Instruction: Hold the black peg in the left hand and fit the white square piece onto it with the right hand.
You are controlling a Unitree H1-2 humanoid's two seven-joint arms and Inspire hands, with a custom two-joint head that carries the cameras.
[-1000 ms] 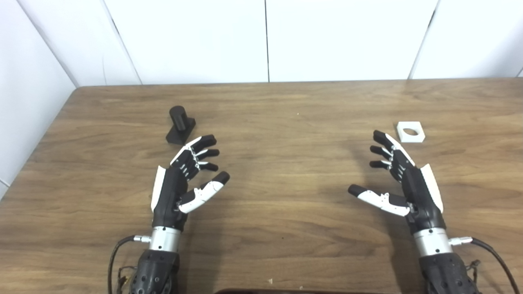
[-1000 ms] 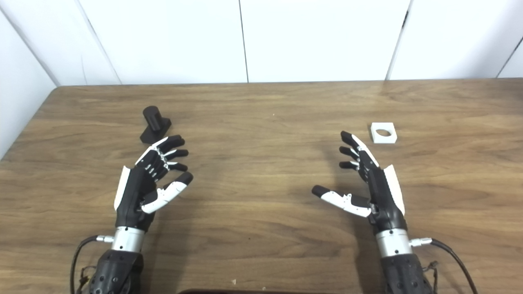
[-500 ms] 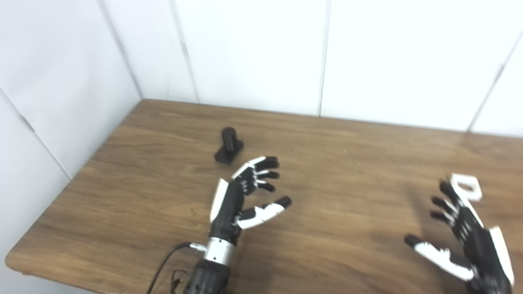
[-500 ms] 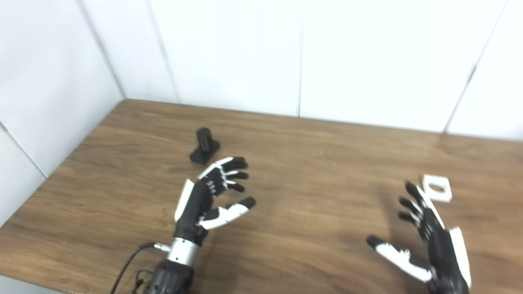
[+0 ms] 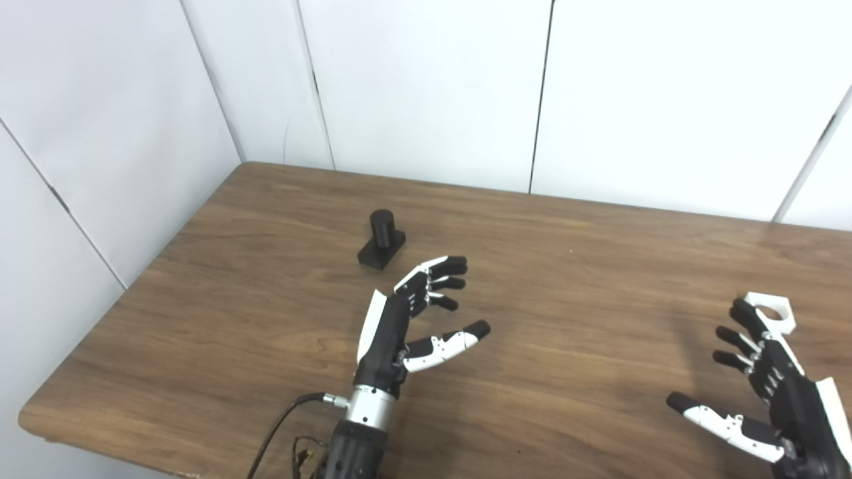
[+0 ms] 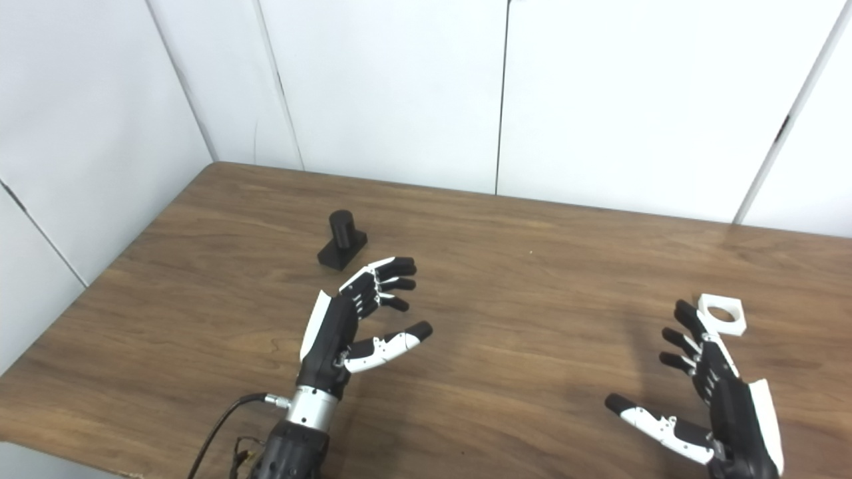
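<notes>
Black peg (image 5: pixel 381 238), upright on its base, is sited just beyond-left of the spread, empty left hand (image 5: pixel 406 319); right hand (image 6: pixel 719 406), likewise splayed, is nearer the white square piece (image 6: pixel 721 314).

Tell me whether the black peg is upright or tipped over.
Upright. The black peg stands on its flat base on the table, round top showing, untouched by the left hand.

Bare table (image 5: pixel 572 313) lies between black peg (image 5: pixel 382 237) and white square piece (image 6: pixel 722 313).
</notes>
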